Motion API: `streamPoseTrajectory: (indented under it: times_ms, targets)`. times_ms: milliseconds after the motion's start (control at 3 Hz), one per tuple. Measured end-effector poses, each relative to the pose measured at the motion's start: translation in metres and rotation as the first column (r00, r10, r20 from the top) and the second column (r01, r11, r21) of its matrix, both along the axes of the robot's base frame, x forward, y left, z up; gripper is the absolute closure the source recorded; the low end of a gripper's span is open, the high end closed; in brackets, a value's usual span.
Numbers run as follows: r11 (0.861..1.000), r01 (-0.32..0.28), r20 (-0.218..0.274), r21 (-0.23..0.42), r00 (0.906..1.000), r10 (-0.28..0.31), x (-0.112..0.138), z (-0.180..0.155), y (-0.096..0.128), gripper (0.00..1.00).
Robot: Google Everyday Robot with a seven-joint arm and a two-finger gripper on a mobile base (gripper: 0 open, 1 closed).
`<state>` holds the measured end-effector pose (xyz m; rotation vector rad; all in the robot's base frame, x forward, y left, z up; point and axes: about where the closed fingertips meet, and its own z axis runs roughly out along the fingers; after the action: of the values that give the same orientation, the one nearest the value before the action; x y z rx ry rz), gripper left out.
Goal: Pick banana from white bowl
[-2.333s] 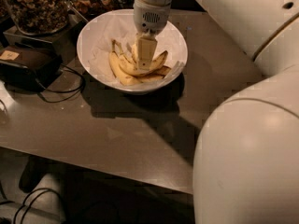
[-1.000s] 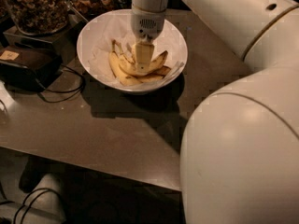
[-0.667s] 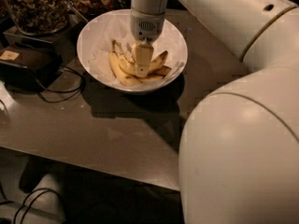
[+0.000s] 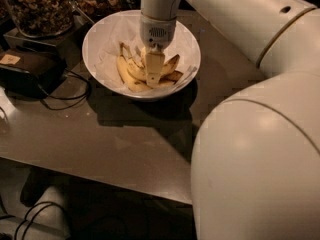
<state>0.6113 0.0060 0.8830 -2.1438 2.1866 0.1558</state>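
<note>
A large white bowl [image 4: 100, 39] with a white paper lining stands at the back of the dark table. Several yellow bananas [image 4: 128, 76] lie in it, fanned out, some with brown spots. My gripper [image 4: 152, 76] reaches straight down into the bowl from above. Its pale fingers sit in the middle of the banana bunch and touch the fruit. The white arm [image 4: 240, 29] stretches from the right foreground across to the bowl. The arm's big white body hides the right part of the table.
Glass jars of nuts [image 4: 37, 6] stand behind the bowl at the far left. A black device [image 4: 27, 71] with cables lies left of the bowl. The table's front edge [image 4: 100, 176] runs across the lower left, with floor and cables below it.
The gripper has stayed in the bowl among the bananas and moved slightly lower. The arm's big body has come to cover more of the right side of the view.
</note>
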Motion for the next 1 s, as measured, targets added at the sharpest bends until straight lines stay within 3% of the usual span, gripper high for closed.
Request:
streamPoseTrajectory:
  times_ms: [333, 1000]
  targets:
    - [1.000, 0.001, -0.013, -0.003, 0.9999, -0.001, 0.0002, -0.0071, -0.0010, 0.45]
    - [1.000, -0.010, 0.005, -0.014, 0.9999, 0.010, -0.0067, -0.0127, -0.0022, 0.87]
